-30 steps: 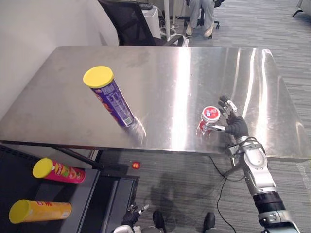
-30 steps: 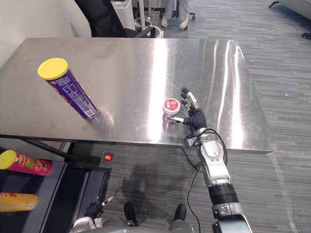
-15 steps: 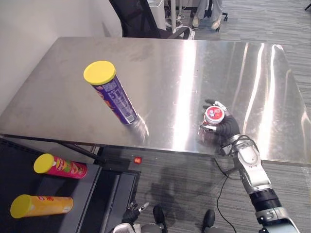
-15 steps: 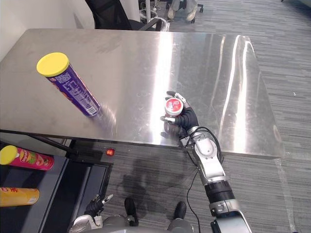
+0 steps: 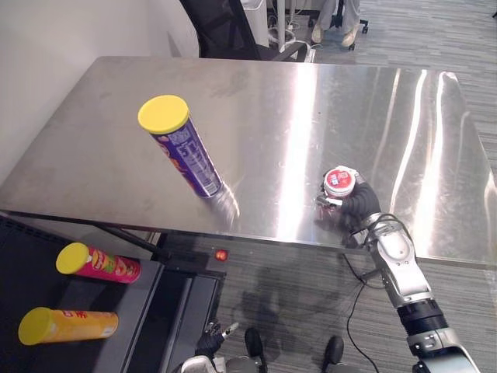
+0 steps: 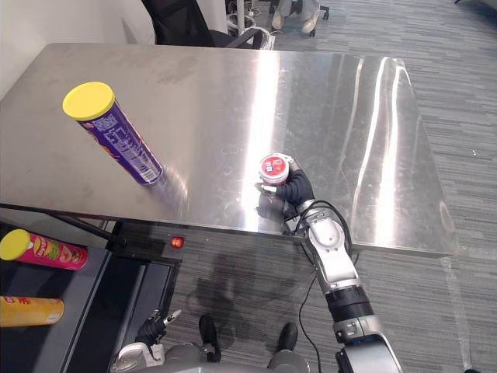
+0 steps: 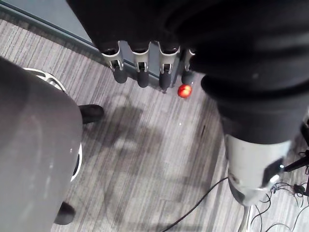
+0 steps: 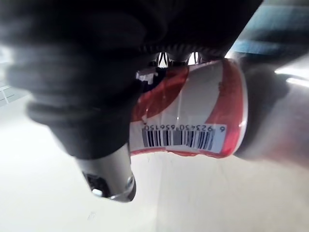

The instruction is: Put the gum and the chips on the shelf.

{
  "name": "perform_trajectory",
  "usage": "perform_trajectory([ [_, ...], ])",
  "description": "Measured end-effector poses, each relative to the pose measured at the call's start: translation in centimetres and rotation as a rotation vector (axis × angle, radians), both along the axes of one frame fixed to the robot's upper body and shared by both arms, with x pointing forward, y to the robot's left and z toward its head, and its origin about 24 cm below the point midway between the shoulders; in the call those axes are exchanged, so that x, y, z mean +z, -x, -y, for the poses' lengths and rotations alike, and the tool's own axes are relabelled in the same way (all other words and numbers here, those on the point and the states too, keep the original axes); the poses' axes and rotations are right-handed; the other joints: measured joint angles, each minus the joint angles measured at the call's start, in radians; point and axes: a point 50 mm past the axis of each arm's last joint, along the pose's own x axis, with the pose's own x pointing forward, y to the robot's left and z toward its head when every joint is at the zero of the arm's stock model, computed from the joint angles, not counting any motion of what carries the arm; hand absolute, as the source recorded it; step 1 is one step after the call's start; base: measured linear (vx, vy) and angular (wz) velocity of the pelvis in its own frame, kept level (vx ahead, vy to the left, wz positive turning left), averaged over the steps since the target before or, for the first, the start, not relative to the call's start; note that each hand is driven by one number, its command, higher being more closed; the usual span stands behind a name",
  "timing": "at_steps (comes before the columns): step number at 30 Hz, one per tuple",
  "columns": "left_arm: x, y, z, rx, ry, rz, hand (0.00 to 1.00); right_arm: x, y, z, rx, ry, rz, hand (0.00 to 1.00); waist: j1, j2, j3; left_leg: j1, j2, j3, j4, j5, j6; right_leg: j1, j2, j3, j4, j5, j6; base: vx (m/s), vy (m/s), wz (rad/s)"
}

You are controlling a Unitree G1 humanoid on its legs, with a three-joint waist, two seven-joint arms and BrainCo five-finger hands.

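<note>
The gum jar [image 5: 339,180], red and white with a round lid, stands near the front edge of the steel table [image 5: 279,109]. My right hand [image 5: 360,205] is curled round it from the right; in the right wrist view the jar [image 8: 193,116] lies against my palm, the thumb [image 8: 107,166] beside it. A tall purple chips can [image 5: 183,152] with a yellow lid stands upright at the table's front left, well clear of that hand. My left hand [image 7: 140,67] hangs low below the table with relaxed fingers, holding nothing.
A dark shelf [image 5: 144,307] sits low at the left, below the table's edge, with a pink can [image 5: 97,263] and a yellow can [image 5: 68,325] standing on it. A black office chair [image 5: 225,31] and a seated person's legs [image 5: 338,15] are beyond the table's far side.
My right hand's fingers, spread beside the gum jar a second ago, have curled round it. The camera has shifted a little; the chips can has not moved.
</note>
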Motion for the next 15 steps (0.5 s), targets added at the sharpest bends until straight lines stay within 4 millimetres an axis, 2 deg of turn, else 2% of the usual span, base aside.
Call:
perform_trajectory([
  [6,0.0,0.0,0.0,-0.002,-0.003,0.002,0.00,0.5,0.3,0.4,-0.015,-0.009,0.027,1.00,-0.004,-0.002,0.001,0.018,0.000,-0.002,0.000,0.000,0.000,0.019,-0.001,-0.001,0.001,0.000,0.000,-0.01,-0.005,0.00],
  [11,-0.1,0.4,-0.1,0.004,-0.004,-0.009,0.00,2.2,2.4,2.1,-0.065,-0.033,0.123,1.00,-0.028,-0.006,-0.001,0.030,0.011,0.001,0.003,0.000,0.000,0.014,-0.003,0.014,0.033,0.000,0.000,-0.04,-0.010,-0.03],
  [15,-0.2,0.7,-0.4,0.022,-0.005,-0.018,0.00,2.3,3.6,3.5,-0.108,-0.060,0.137,1.00,-0.037,-0.023,-0.012,0.037,0.011,0.009,0.001,0.002,0.002,0.012,-0.004,0.027,0.034,0.000,0.000,-0.06,-0.018,-0.08],
])
